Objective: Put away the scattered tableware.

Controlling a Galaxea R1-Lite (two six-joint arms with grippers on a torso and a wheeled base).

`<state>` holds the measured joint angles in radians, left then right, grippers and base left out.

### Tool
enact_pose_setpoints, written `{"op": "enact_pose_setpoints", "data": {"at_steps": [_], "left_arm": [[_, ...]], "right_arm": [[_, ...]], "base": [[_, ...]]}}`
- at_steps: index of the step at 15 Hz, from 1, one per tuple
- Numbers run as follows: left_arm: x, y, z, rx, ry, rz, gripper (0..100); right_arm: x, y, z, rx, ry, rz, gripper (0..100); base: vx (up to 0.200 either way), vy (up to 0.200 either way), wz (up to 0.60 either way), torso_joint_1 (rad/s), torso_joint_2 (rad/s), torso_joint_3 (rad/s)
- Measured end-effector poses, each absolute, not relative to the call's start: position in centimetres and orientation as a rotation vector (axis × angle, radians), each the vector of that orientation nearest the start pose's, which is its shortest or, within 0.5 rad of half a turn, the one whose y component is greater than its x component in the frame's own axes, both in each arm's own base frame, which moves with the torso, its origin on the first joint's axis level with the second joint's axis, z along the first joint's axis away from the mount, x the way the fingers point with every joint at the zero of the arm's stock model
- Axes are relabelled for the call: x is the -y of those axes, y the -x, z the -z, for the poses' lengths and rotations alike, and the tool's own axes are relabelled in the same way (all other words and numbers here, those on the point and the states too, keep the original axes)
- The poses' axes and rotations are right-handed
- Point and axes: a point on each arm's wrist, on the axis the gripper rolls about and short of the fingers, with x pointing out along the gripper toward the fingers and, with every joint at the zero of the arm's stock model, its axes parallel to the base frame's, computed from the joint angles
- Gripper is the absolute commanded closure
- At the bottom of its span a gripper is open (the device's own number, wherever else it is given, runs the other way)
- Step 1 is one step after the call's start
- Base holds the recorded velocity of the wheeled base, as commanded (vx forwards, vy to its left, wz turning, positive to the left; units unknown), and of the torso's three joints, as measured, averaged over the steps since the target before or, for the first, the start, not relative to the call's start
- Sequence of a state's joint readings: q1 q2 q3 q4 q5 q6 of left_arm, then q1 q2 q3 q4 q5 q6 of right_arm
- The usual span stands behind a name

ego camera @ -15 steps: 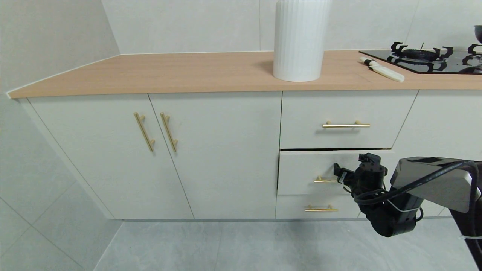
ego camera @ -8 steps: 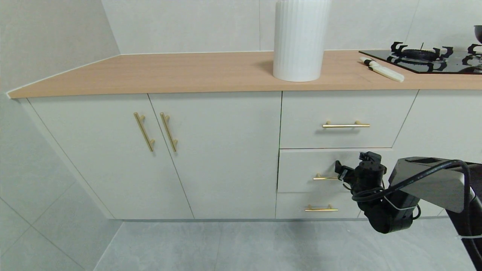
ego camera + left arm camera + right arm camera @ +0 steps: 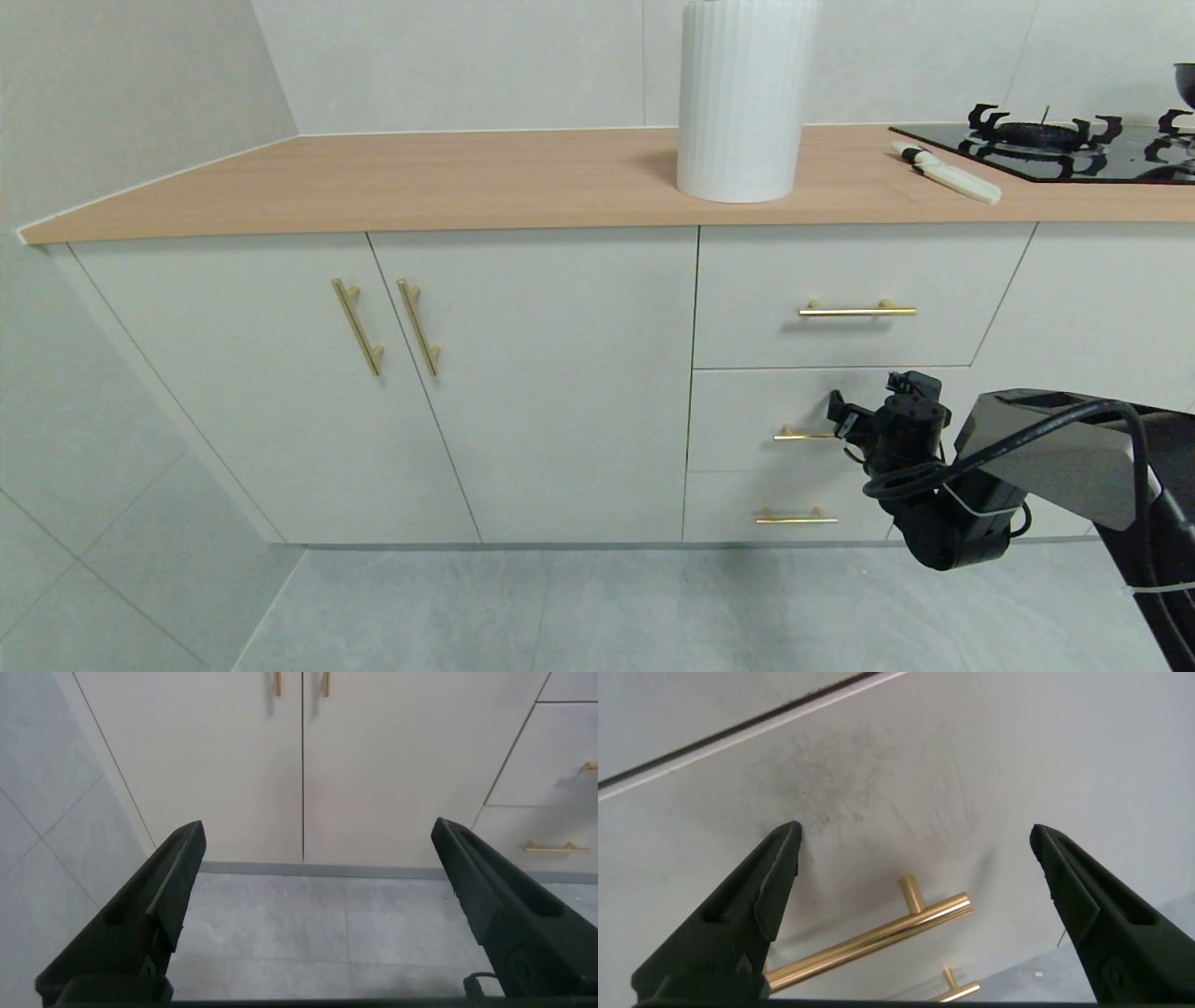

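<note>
Brass-handled, the middle drawer sat shut: a second before we had seen a dark gap above its front, and the right gripper had moved in with it. From the right wrist we saw its fingers spread wide either side of the handle. The left gripper hung spread too, facing the cupboard doors. The pale utensil lay on the wooden countertop beside the hob.
</note>
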<state>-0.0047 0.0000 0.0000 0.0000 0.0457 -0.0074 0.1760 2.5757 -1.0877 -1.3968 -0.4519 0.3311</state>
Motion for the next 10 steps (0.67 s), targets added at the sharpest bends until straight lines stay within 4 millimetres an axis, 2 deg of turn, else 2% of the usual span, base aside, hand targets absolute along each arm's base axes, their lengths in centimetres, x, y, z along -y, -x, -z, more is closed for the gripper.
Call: {"op": "enact_pose_setpoints", "data": {"at_steps": [10], "left_arm": [[-0.11,2.28,-7.55,0.0,0.007,-0.041,0]], "right_arm": [[-6.88,-44.27,0.88,-0.001,-0.306,0.297,0]], "base": [[0.0,0.0,0.0,0.0,0.0,0.0]]}}
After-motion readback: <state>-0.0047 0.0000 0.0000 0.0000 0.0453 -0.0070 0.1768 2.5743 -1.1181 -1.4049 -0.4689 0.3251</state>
